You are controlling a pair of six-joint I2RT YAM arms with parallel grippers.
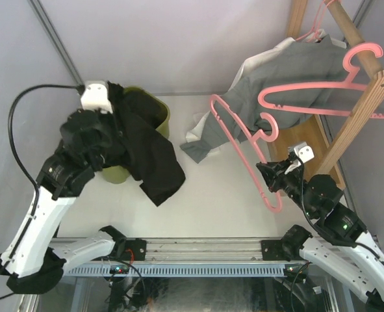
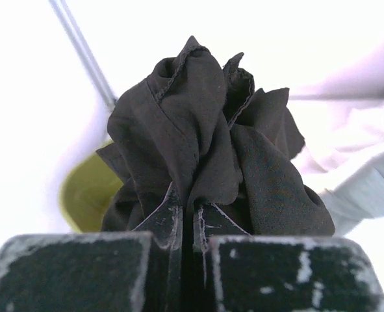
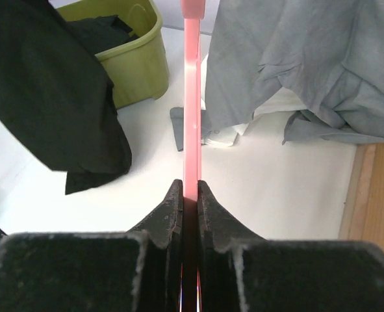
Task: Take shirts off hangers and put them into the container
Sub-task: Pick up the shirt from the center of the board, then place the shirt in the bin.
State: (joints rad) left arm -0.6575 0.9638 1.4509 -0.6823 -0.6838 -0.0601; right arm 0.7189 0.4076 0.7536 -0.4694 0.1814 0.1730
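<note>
Left gripper (image 2: 186, 208) pinches a black shirt (image 2: 204, 130) by the green tub (image 3: 136, 62) holding dark cloth (image 3: 97, 29); right gripper (image 3: 190, 188) clamps a pink hanger (image 3: 192, 97).

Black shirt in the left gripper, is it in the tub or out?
Out. The black shirt hangs bunched from the shut left gripper, beside the tub, outside its rim.

A wooden rack (image 1: 359, 120) stands at the right edge of the white table (image 1: 211, 201), its pole (image 1: 349, 29) slanting above. A black cable (image 1: 13, 114) loops at left.
</note>
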